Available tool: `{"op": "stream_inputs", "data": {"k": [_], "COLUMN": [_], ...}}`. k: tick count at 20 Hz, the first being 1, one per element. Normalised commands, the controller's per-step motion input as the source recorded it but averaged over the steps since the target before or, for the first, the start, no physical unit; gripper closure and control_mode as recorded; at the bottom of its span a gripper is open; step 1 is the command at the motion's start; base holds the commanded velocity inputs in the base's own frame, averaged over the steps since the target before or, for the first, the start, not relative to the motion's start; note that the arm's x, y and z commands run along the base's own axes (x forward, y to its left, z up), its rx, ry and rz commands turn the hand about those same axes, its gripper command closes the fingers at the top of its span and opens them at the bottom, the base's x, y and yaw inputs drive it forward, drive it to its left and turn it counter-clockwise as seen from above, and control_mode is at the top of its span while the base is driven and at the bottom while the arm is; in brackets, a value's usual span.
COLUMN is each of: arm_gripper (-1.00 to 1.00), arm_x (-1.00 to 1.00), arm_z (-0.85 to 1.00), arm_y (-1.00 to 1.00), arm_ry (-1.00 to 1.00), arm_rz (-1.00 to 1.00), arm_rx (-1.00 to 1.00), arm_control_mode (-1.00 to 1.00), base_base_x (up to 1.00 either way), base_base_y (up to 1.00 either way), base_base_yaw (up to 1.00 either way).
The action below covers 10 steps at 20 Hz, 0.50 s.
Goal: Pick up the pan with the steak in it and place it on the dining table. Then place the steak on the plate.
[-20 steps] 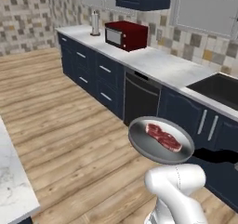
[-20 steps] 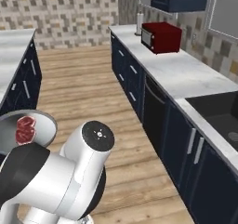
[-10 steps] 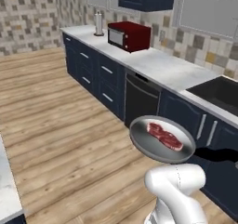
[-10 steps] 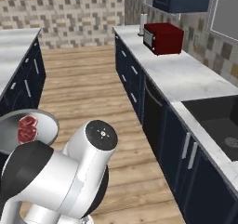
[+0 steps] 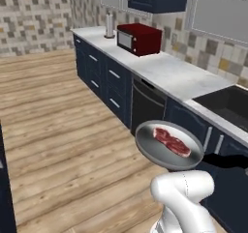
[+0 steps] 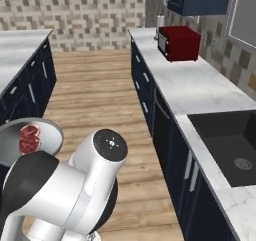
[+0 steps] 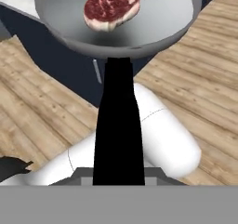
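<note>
From behind on the left, the pan [image 5: 168, 145] hangs in the air above the wooden floor [image 5: 58, 130], just off the front of the wall counter [image 5: 179, 75], with the steak [image 5: 171, 141] lying flat inside it. A red microwave [image 5: 139, 38] sits farther along that counter.

From the right side, the pan [image 6: 30, 141] shows at the far left beside the arm, steak [image 6: 29, 137] within, and a dark sink [image 6: 227, 145] is set into the counter.

Looking along the hand, the jaws are closed tight on the pan's black handle [image 7: 118, 125]; the steak [image 7: 114, 4] rests in the pan [image 7: 153, 18].
</note>
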Motion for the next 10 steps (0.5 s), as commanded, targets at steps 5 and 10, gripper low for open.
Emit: {"op": "stream_inputs", "data": {"k": [5, 10], "arm_gripper": [1.00, 1.00], "arm_x": [0.00, 0.00], "arm_z": [0.00, 0.00], "arm_y": [0.00, 0.00], "arm_ry": [0.00, 0.00], "arm_rz": [0.00, 0.00], "arm_rx": [0.00, 0.00], "arm_control_mode": [1.00, 1.00], "base_base_x": [0.81, 1.00], "base_base_y": [-0.06, 0.06], "base_base_yaw": [0.02, -0.01]}}
